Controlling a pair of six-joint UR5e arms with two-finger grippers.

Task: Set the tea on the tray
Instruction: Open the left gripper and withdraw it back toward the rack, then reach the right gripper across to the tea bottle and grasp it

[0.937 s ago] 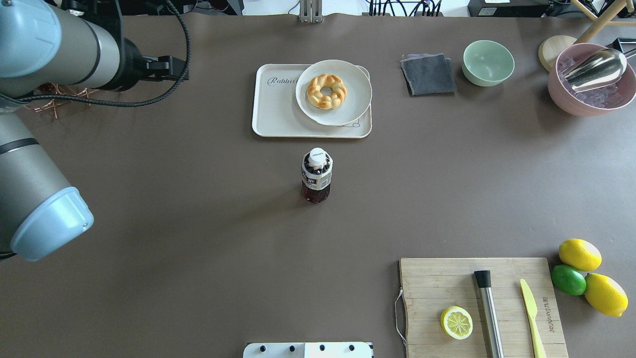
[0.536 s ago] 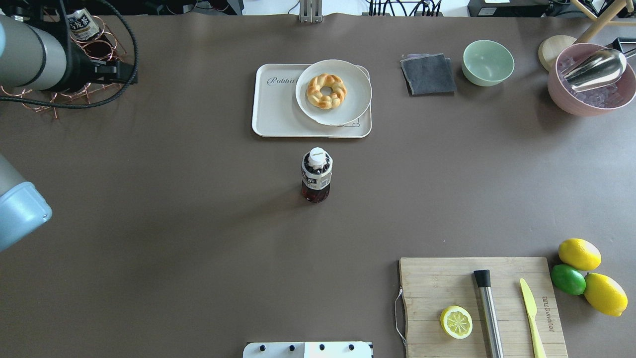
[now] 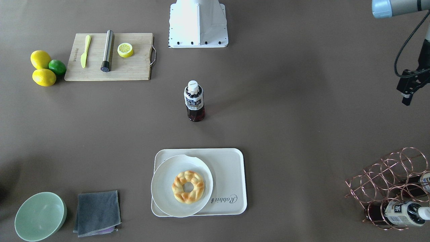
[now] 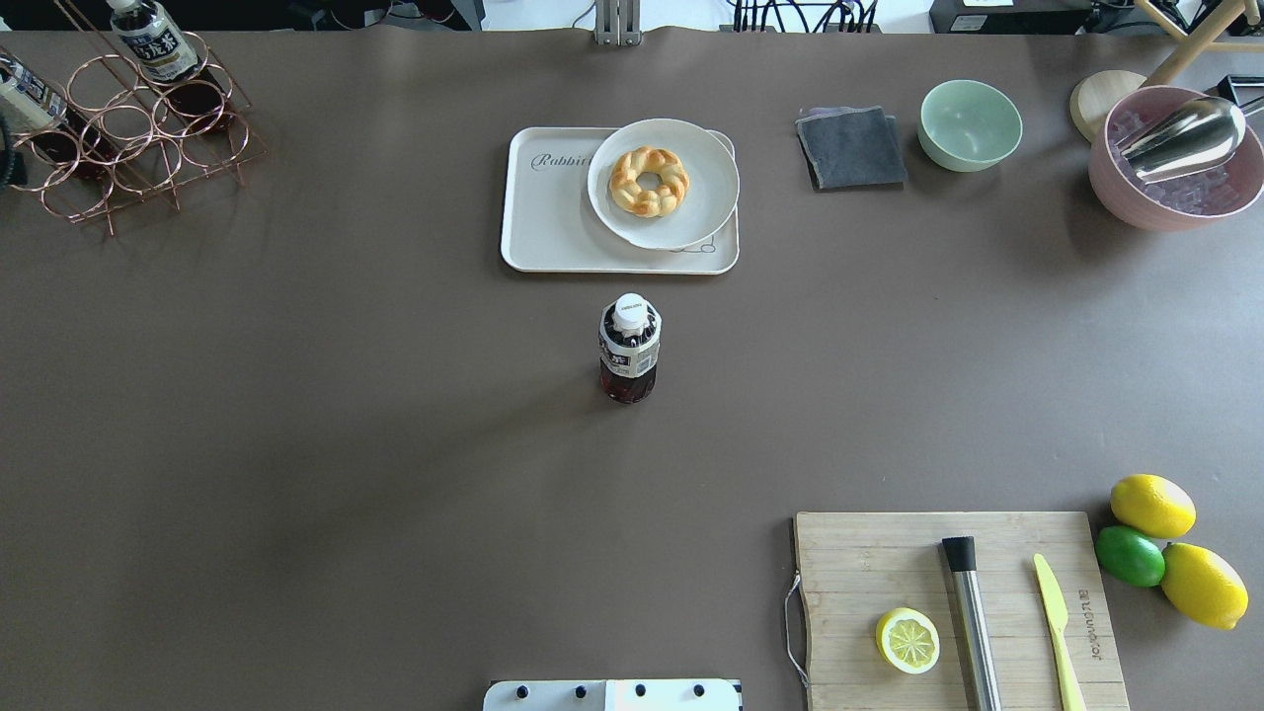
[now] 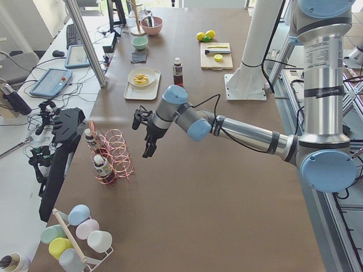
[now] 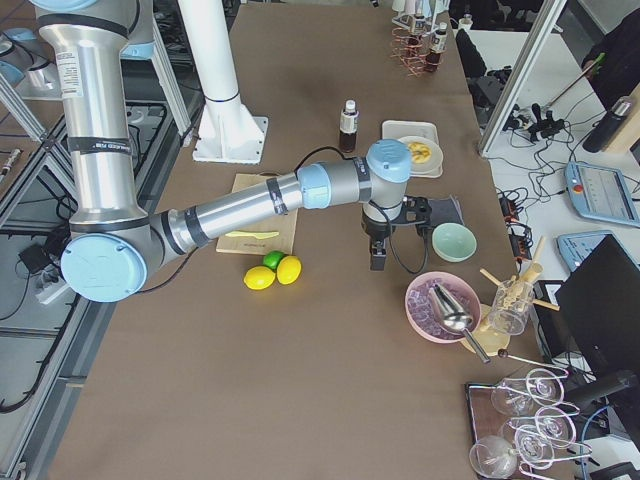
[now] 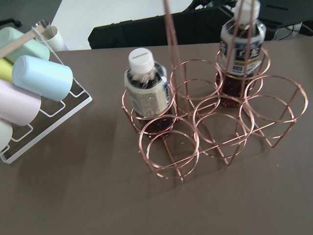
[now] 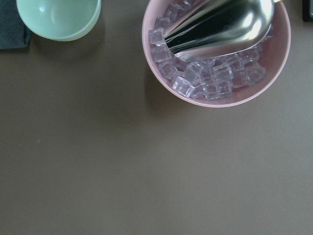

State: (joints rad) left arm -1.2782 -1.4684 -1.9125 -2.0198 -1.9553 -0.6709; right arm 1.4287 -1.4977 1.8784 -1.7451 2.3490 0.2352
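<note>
The tea bottle (image 4: 629, 348) stands upright on the table's middle, a little on the robot's side of the tray; it also shows in the front view (image 3: 194, 101). The cream "Rabbit" tray (image 4: 546, 222) (image 3: 229, 168) bears a white plate (image 4: 706, 202) with a braided ring bread (image 4: 649, 181). My left gripper (image 3: 407, 100) (image 5: 148, 152) hangs above the table near the copper rack, far from the bottle; it is open. My right gripper (image 6: 378, 262) hovers near the bowls; it is open.
A copper wire rack (image 4: 118, 148) (image 7: 168, 147) holds two identical bottles (image 7: 146, 93). A grey cloth (image 4: 851, 148), green bowl (image 4: 970, 123) and pink bowl of ice (image 8: 215, 73) stand at the far right. A cutting board (image 4: 889, 563), lemons and a lime (image 4: 1131, 555) lie near right.
My left arm has drawn back to the left and out of the overhead view, uncovering the copper rack. The tea bottle has not moved.
</note>
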